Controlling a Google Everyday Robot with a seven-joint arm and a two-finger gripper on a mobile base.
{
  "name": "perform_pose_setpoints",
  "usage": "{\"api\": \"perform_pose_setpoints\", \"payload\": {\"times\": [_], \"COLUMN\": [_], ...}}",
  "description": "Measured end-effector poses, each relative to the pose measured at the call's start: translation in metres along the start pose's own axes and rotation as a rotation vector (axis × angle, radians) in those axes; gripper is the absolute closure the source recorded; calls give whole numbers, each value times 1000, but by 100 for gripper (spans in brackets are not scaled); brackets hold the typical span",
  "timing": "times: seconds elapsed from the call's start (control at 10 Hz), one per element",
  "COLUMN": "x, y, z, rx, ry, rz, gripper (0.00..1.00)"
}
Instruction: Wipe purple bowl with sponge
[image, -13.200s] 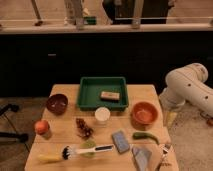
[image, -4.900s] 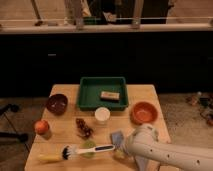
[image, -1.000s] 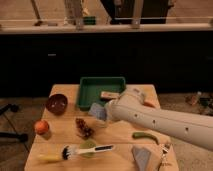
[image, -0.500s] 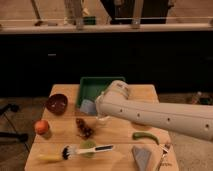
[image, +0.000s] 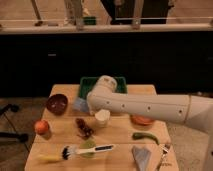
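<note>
The purple bowl (image: 56, 103) stands upright at the left of the wooden table (image: 120, 142), dark maroon with a reddish inside. My white arm reaches in from the right across the table's middle. At its end, my gripper (image: 85, 105) is mostly hidden behind the wrist, shut on the blue-grey sponge (image: 79, 104), which sticks out to the left. The sponge hangs just right of the bowl, a short gap from its rim.
A green tray (image: 87, 82) sits at the back, largely covered by the arm. A white cup (image: 102, 118), a dark red item (image: 84, 128), an orange fruit (image: 42, 127), a brush (image: 85, 149), a green pepper (image: 145, 136), a light-blue cloth (image: 142, 157) and the orange bowl (image: 143, 120) lie around.
The arm has swung left across the table, carrying the sponge from beside the tray toward the purple bowl. Nothing else on the table has moved.
</note>
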Motion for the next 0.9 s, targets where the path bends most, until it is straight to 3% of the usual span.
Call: {"api": "perform_pose_setpoints", "payload": {"times": [0.5, 0.9], "x": [-20, -18], "y": [-26, -26], "z": [30, 30], "rx": [-27, -27], "ry": [-4, -3], "rz": [-28, -25], "gripper": [100, 100]}}
